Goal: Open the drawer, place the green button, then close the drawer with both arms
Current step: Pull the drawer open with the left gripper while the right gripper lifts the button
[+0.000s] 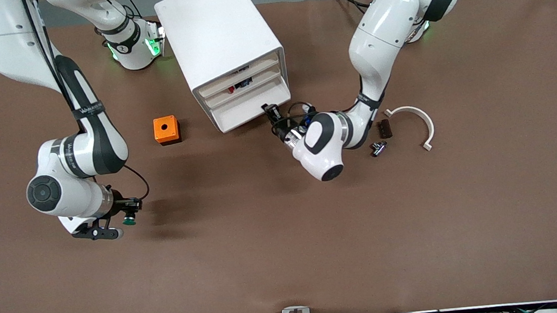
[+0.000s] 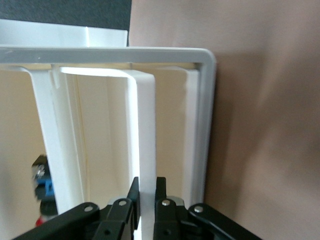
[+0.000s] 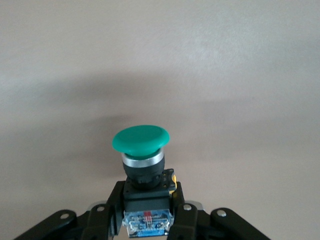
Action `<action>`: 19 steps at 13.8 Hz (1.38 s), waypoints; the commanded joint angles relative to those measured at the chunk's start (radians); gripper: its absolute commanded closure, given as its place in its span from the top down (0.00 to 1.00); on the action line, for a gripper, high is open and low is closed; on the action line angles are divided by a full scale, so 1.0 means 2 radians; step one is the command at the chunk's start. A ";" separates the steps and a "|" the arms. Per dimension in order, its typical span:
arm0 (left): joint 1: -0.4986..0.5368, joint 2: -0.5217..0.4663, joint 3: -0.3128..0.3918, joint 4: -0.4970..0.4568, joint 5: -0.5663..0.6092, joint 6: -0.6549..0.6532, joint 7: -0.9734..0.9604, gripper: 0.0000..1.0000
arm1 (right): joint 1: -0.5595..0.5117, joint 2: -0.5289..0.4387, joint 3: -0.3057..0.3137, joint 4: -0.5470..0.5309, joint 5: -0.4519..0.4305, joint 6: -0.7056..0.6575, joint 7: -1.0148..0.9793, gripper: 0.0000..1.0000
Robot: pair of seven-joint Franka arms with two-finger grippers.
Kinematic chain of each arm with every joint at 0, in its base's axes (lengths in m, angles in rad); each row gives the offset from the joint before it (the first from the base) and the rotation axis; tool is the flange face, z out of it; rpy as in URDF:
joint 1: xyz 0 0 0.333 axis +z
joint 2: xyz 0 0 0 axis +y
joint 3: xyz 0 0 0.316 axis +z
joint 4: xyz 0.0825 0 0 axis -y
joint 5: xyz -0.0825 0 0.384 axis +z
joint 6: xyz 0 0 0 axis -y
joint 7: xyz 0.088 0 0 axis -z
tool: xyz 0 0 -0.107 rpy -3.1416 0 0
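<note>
Standing near the middle of a brown table [image 1: 285,236], a white boxy cabinet [image 1: 220,35] serves as the landmark here, its three stacked drawer fronts facing the front camera. The left gripper [image 1: 270,113] is at the cabinet's lowest drawer [image 1: 249,109], at the corner toward the left arm's end of the table. Its fingers [image 2: 160,187] are pinched tight on the thin cream edge of that drawer front, as the left wrist view shows. One of the cabinet's upper drawer fronts shows small red and black parts.

The right gripper [image 1: 125,215] hangs over bare table, well apart from the cabinet toward the right arm's end. Its fingers are clamped on the black body of the button [image 1: 129,220], whose round green cap [image 3: 140,139] points away from the wrist.

An orange cube [image 1: 166,130] with a round hole sits on the table between the cabinet and the right arm. Toward the left arm's end from the cabinet lie a white curved bracket [image 1: 419,119], a small dark block [image 1: 385,128] and a small metal-and-black part [image 1: 377,148].
</note>
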 commanded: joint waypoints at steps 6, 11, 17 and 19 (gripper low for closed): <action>0.057 0.001 0.003 0.020 -0.004 0.012 0.075 0.00 | 0.087 -0.028 0.002 0.154 -0.009 -0.245 0.170 0.30; 0.066 0.002 0.003 0.020 -0.005 0.035 0.111 0.80 | 0.178 -0.051 0.003 0.153 0.001 -0.259 0.379 0.30; 0.073 -0.019 0.028 0.020 0.007 0.033 0.109 1.00 | 0.232 -0.049 0.002 0.137 0.087 -0.233 0.555 0.29; 0.073 -0.030 0.052 0.039 0.020 0.031 0.110 1.00 | 0.246 -0.050 0.002 0.120 0.089 -0.203 0.603 0.29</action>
